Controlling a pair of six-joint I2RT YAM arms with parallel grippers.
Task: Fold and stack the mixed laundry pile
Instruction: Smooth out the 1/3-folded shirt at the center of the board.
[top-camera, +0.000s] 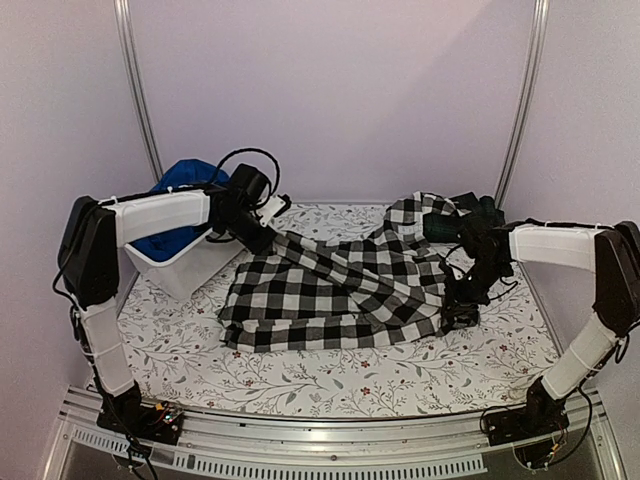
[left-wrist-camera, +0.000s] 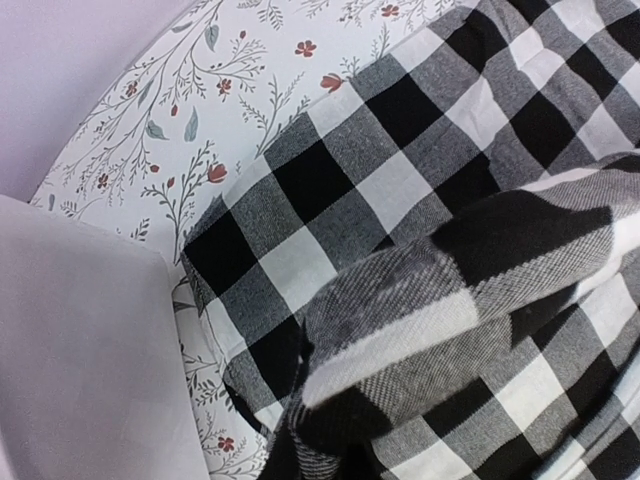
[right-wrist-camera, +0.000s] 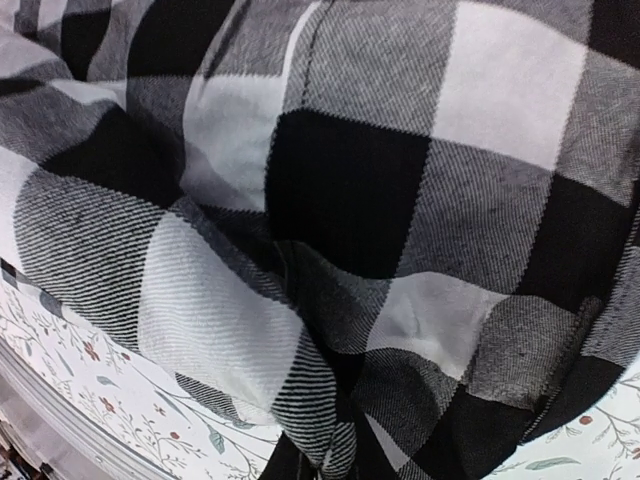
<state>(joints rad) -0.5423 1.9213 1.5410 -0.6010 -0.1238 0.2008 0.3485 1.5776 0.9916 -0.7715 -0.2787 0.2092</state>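
Note:
A black-and-white checked shirt (top-camera: 330, 290) lies spread across the middle of the flowered table. My left gripper (top-camera: 264, 234) is shut on its upper-left corner, which it holds lifted beside the tub. In the left wrist view the shirt (left-wrist-camera: 400, 200) bunches toward the bottom edge and hides the fingers. My right gripper (top-camera: 461, 314) sits low at the shirt's right edge. In the right wrist view the shirt (right-wrist-camera: 350, 200) gathers into a pinch at the bottom middle and covers the fingers. A dark tartan garment (top-camera: 443, 226) lies at the back right. A bright blue garment (top-camera: 185, 178) sits in the tub.
The white plastic tub (top-camera: 185, 265) stands tilted at the back left, its wall (left-wrist-camera: 80, 350) close to my left gripper. The flowered tablecloth (top-camera: 330, 380) shows in front of the shirt. A metal rail (top-camera: 330, 440) runs along the near edge.

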